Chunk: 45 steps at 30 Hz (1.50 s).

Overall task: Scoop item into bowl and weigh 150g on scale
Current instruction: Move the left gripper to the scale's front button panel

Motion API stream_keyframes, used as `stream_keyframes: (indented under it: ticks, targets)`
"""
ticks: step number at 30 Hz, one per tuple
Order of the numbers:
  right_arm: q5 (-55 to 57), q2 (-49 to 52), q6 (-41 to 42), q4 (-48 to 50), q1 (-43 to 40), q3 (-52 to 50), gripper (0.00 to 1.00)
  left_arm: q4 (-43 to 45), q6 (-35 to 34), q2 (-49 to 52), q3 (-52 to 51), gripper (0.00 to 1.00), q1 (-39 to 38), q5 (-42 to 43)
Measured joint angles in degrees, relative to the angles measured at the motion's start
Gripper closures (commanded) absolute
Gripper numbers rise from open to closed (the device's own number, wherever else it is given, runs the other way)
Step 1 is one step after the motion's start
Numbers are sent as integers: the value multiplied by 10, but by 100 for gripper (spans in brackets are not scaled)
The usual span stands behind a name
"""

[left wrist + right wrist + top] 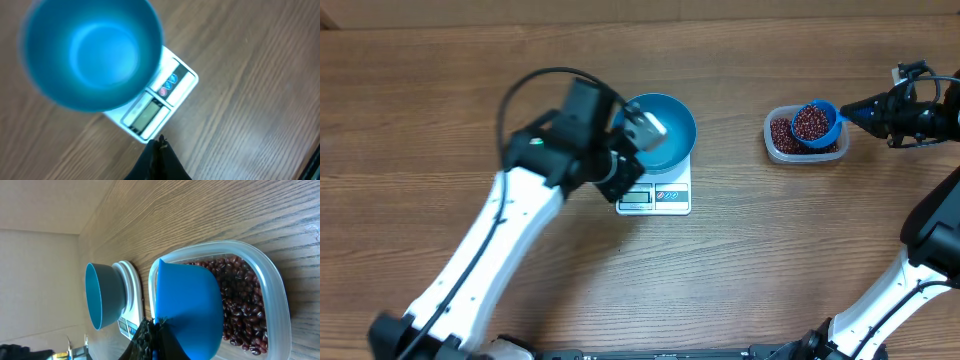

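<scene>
- While the round blue bowl (676, 128) sits empty on the white kitchen scale (655, 196) at the centre of the overhead view, the scale's display edge faces the bottom of the frame, uncovered so it can be read.
- Left gripper (161, 146) is closed with nothing between its fingers. Seen from overhead it hangs over the bowl's left rim, well above the rim and not touching it.
- Right gripper (857, 107), at the right edge, is clamped on the handle of a small blue scoop (192, 305), held level, probably to keep its load from spilling.
- Red-brown beans (811, 122) heap the scoop, which is just above the clear plastic tub (775, 148) at upper right. The tub holds more beans.
- No beans are in the bowl yet. Tub and scale stand well apart on the wooden desk (470, 60), so the scoop likely needs carrying leftward.
</scene>
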Motion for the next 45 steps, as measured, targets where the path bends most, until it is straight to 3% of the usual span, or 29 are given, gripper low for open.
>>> stream_keyframes:
  ticks: [9, 24, 32, 45]
  targets:
    - [0, 0, 0, 0, 0, 0, 96, 18, 3, 92, 0, 96, -85, -72]
    - [0, 0, 0, 0, 0, 0, 96, 114, 5, 200, 0, 96, -96, -93]
    - [0, 0, 0, 0, 0, 0, 96, 132, -43, 210, 0, 96, -100, -99]
    - [0, 0, 0, 0, 0, 0, 96, 183, -148, 211, -51, 96, -141, -192]
